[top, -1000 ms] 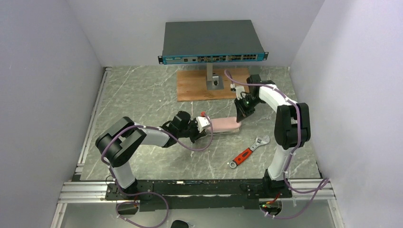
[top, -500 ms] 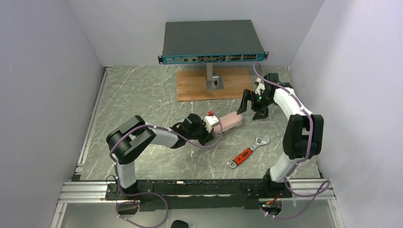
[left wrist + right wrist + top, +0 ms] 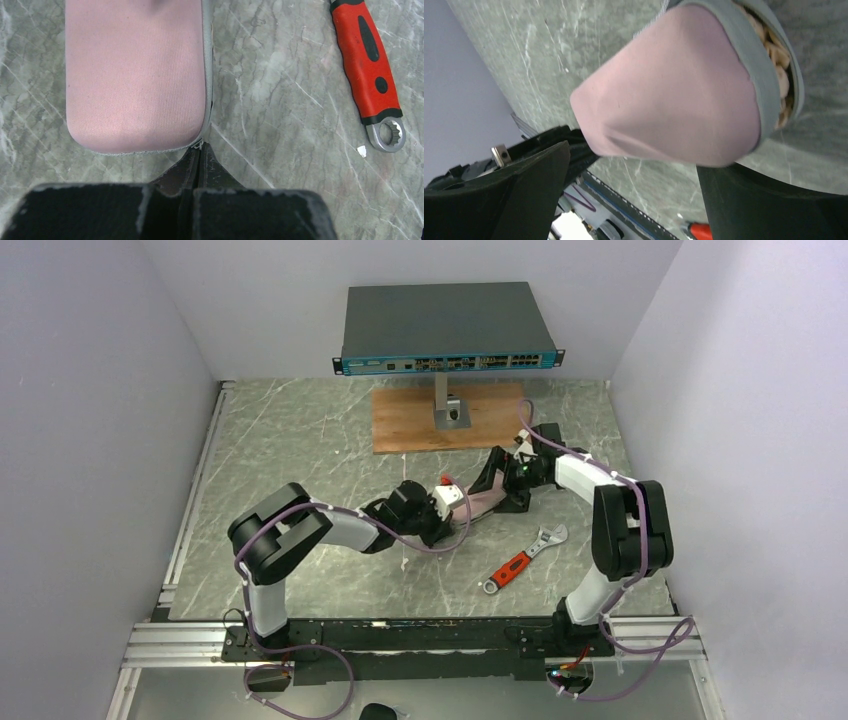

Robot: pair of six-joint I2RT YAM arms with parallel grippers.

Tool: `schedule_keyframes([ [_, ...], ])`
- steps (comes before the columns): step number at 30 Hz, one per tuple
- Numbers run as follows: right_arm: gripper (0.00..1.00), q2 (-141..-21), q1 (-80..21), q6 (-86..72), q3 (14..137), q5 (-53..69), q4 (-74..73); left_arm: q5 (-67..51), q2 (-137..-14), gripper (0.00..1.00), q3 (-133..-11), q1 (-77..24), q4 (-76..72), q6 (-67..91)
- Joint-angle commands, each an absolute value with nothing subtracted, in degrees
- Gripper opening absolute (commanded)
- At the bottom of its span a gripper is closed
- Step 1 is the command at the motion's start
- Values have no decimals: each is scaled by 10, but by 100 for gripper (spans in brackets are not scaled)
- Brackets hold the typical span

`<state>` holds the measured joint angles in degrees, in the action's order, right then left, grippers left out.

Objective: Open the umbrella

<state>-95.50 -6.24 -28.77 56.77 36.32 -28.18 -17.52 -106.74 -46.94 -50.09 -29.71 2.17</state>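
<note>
The umbrella (image 3: 483,500) is a short pinkish roll with a grey edge, lying slanted at mid-table. In the left wrist view its rounded end (image 3: 135,75) fills the upper left. My left gripper (image 3: 200,150) is shut, its tips pinching a small metal tab at the grey corner of that end. It shows in the top view as my left gripper (image 3: 452,504). My right gripper (image 3: 500,480) is open, its jaws wide on either side of the far end. In the right wrist view the umbrella (image 3: 674,90) lies just ahead of my right gripper (image 3: 639,185), with beige folds showing at the grey rim.
A red-handled wrench (image 3: 522,560) lies on the marble to the front right of the umbrella; the left wrist view shows the wrench (image 3: 367,75) too. A wooden board (image 3: 410,425) with a metal post carrying a network switch (image 3: 445,328) stands at the back.
My right gripper opened, pulled off to the right, then came back low around the umbrella's far end. My left gripper shifted right with the near end, slanting the umbrella.
</note>
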Motion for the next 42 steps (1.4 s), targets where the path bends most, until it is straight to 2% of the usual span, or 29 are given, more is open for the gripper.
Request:
schedule_keyframes([
  [1,93,-988,-79,-342,559,337,-214,-182,-1070,0,-490,-508,-327,19],
  [2,89,-1000,-79,-346,559,316,-223,-181,-1069,0,-490,-508,-324,19],
  [3,80,-1012,-78,-347,558,302,-234,-180,-1067,0,-490,-509,-321,19],
  [6,41,-1026,-69,-332,549,277,-242,-176,-1057,0,-481,-509,-315,14],
  [7,24,-1031,-68,-325,552,263,-252,-173,-1053,0,-474,-509,-314,11],
  [9,0,-1035,-59,-313,552,243,-264,-168,-1042,0,-454,-509,-310,7],
  [19,0,-1035,-31,-187,566,252,-307,-164,-1003,0,-395,-468,-293,-19],
  [25,0,-1055,-40,-52,588,337,-350,-182,-1012,0,-425,-423,-281,-77],
  [31,0,-1079,-59,52,615,408,-397,-208,-1022,0,-447,-419,-312,-154],
  [42,0,-1066,-101,115,615,454,-412,-198,-1104,0,-561,-414,-283,-137],
])
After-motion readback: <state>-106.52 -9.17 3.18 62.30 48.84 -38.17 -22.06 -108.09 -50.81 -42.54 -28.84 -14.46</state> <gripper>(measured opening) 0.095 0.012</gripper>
